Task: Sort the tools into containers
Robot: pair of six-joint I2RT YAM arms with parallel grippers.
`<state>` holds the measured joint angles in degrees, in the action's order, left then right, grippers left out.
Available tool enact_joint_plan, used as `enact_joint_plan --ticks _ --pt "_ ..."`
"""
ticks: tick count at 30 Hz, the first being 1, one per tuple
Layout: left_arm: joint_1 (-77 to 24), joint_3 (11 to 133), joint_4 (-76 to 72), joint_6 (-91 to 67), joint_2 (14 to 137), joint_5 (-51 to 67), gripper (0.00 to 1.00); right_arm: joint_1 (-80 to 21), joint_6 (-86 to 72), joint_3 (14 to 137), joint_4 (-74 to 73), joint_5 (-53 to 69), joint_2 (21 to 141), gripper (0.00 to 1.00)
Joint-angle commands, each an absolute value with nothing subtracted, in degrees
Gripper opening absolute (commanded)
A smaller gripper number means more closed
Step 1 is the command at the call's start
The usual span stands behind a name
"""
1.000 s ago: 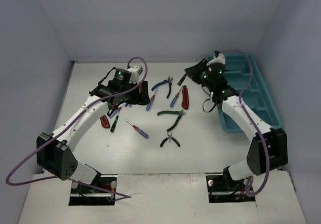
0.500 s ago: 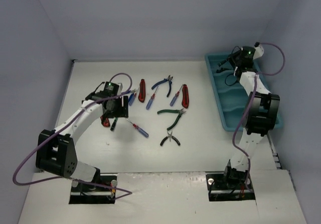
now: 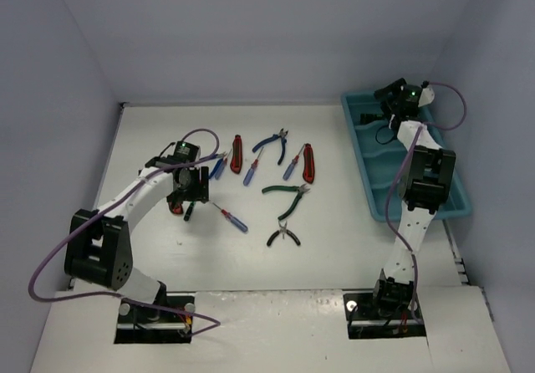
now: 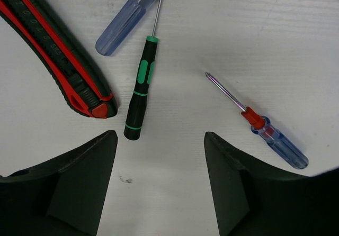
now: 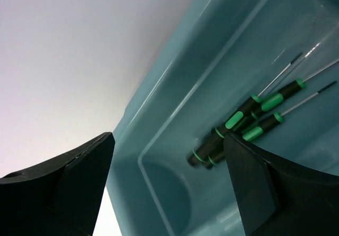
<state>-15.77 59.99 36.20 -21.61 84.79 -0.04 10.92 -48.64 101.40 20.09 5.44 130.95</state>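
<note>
So, nearest me, my left gripper [image 4: 160, 141] hangs wide open and holds nothing. It's just short of a black-green screwdriver [image 4: 140, 90] lying between a utility knife [image 4: 58, 61] and a blue-handled screwdriver [image 4: 275, 141]. Farther back, my right gripper [image 5: 168, 141] gapes wide over the teal tray [image 5: 159, 88], with a few green-banded screwdrivers [image 5: 243, 119] in its far end.

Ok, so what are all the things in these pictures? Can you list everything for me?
knives: four, red and black, on the table
pliers: four, with blue, green and black handles, middle of the table
blue screwdrivers: five, on the table
green-black screwdrivers: about three in the tray's end compartment, one more on the table
tray: one, teal, right side of the table
table: one, white
left hand: open, above the table
right hand: open, above the tray
</note>
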Motion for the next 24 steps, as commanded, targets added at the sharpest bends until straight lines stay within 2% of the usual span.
enact_joint_plan --ticks 1,7,17,21,24 --pt "-14.55 61.14 36.47 -19.83 88.63 -0.47 0.60 11.19 -44.63 98.08 23.40 8.87 118.58 0.82" --pt "-13.89 63.09 36.38 -18.38 94.45 0.00 0.49 9.51 -40.53 84.10 23.47 8.97 105.02 0.83" --pt "-12.04 62.44 36.49 -18.93 99.17 3.15 0.43 0.33 -39.94 68.16 23.36 12.16 89.45 0.82" --pt "-12.18 62.00 36.34 -19.43 99.47 7.94 0.10 -3.90 -40.50 64.22 23.16 14.47 85.66 0.83" --pt "-12.30 61.92 36.43 -19.29 96.66 9.91 0.04 -6.57 -40.61 62.03 23.01 15.18 83.50 0.82"
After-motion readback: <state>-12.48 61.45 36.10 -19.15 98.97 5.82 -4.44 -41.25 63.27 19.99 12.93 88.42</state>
